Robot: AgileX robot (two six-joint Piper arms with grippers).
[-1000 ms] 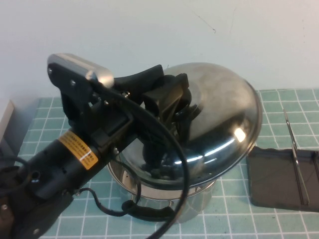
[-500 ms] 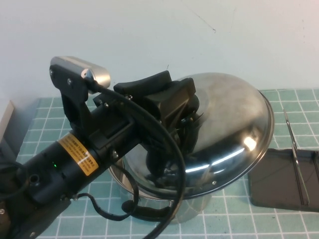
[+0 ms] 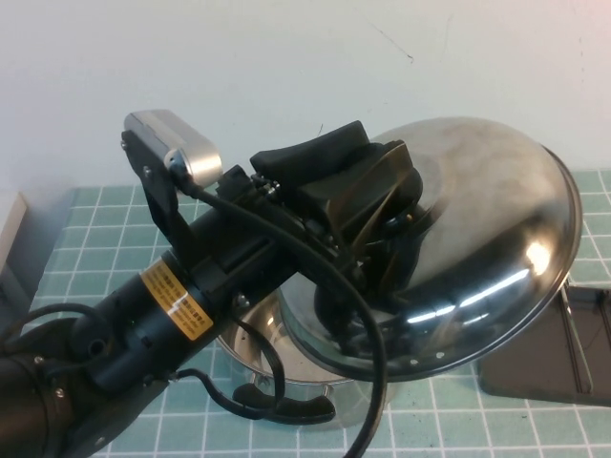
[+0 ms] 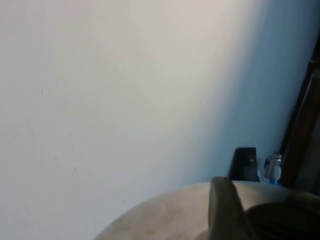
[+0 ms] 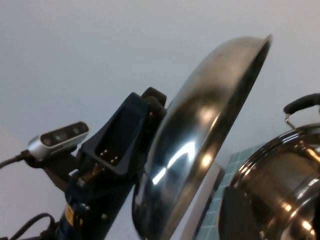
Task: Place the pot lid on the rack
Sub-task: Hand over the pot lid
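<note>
A: Above the worktop [image 3: 76, 229], what's biggest?

B: The pot lid [image 3: 477, 239], held in the air, tilted on edge over the pot [image 3: 286, 367], dome facing the robot. The left gripper [image 3: 387, 224] has its jaws pinching the lid's knob, probably; the knob itself is hidden behind them.

A: And the rack [image 3: 549, 353]?

B: Just to the right of the lid and lower, so the carry runs right and down. The left arm does it.

A: The right gripper?

B: Visible only in its own wrist view; its camera sits near the pot, looking at the lid's rim.
</note>
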